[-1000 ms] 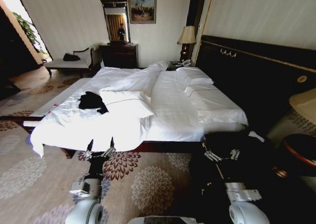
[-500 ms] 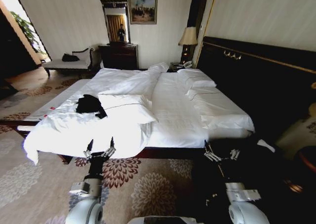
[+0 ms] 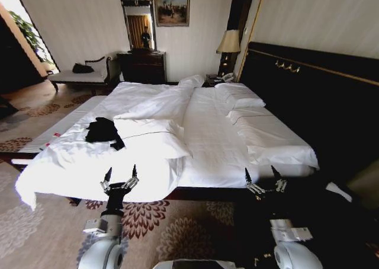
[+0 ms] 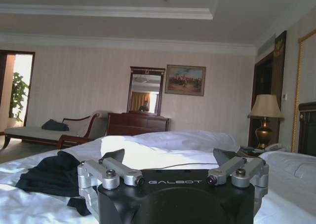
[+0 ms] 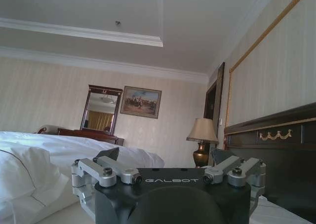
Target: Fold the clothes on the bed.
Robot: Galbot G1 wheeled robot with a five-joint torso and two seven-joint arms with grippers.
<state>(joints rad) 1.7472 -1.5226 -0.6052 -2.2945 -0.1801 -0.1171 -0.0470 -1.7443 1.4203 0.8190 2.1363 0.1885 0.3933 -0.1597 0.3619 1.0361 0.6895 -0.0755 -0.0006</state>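
While T-shirt (image 3: 102, 131) lies crumpled (bed (image 3: 207, 133)), hands idle.

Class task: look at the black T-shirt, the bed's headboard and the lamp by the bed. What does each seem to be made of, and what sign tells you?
T-shirt: soft matte cloth, probably cotton; it lies crumpled in limp folds.
Headboard: dark, likely polished wood, with a gilt trim line; the grain cannot be seen.
Lamp: pale shade, probably fabric, glowing faintly; its base looks like shiny brass-coloured metal.
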